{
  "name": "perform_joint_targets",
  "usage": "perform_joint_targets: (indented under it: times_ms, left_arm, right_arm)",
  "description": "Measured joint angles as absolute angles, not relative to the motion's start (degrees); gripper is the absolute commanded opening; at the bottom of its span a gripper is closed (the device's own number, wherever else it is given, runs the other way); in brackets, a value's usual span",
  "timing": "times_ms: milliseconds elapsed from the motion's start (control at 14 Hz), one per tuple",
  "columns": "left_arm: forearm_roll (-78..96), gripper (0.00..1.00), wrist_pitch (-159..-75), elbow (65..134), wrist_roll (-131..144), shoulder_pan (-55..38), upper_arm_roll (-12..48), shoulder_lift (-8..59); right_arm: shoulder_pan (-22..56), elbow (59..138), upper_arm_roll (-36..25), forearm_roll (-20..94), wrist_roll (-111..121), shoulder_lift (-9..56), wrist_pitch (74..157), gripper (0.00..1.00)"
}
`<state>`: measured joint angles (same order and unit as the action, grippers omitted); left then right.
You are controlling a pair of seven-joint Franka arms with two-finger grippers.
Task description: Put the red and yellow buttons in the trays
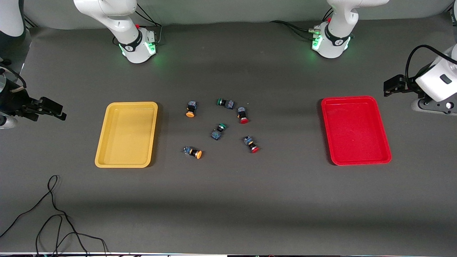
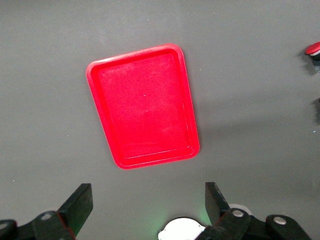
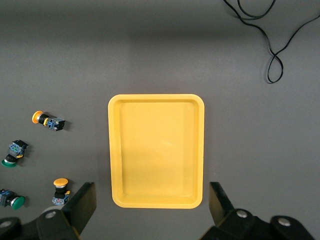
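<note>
Two yellow-capped buttons (image 1: 190,114) (image 1: 198,154) and two red-capped buttons (image 1: 244,120) (image 1: 254,149) lie on the mat between the trays. The yellow tray (image 1: 107,142) is toward the right arm's end and the red tray (image 1: 383,142) toward the left arm's end; both hold nothing. My right gripper (image 1: 59,110) hangs open and empty over the table's end beside the yellow tray. Its wrist view shows its jaws (image 3: 151,192), the yellow tray (image 3: 115,150) and both yellow buttons (image 3: 37,117) (image 3: 60,182). My left gripper (image 1: 387,88) hangs open and empty beside the red tray; its wrist view shows its jaws (image 2: 147,192), the red tray (image 2: 100,95) and one red cap (image 2: 313,48).
Two green-capped buttons (image 1: 219,102) (image 1: 222,126) lie among the red and yellow ones, also in the right wrist view (image 3: 8,161) (image 3: 17,201). A loose black cable (image 1: 53,214) lies on the mat near the front camera, at the right arm's end.
</note>
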<state>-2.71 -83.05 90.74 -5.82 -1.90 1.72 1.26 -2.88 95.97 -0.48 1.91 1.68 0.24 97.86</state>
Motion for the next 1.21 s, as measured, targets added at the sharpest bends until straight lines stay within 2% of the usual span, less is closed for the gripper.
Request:
perform_joint_targets:
  times_ms: [500, 1214]
  left_arm:
    - [-2.7, 1.0, -81.2, 88.4, -5.8, -1.9, 2.7, 1.0]
    - [-2.7, 1.0, -79.4, 88.0, -4.9, -1.9, 4.1, 0.5]
  right_arm:
    - [-2.7, 96.0, -0.3, 1.9, 1.9, 0.2, 97.8, 1.0]
    - [2.1, 98.4, -0.1, 0.4, -2.4, 0.2, 96.2, 1.0]
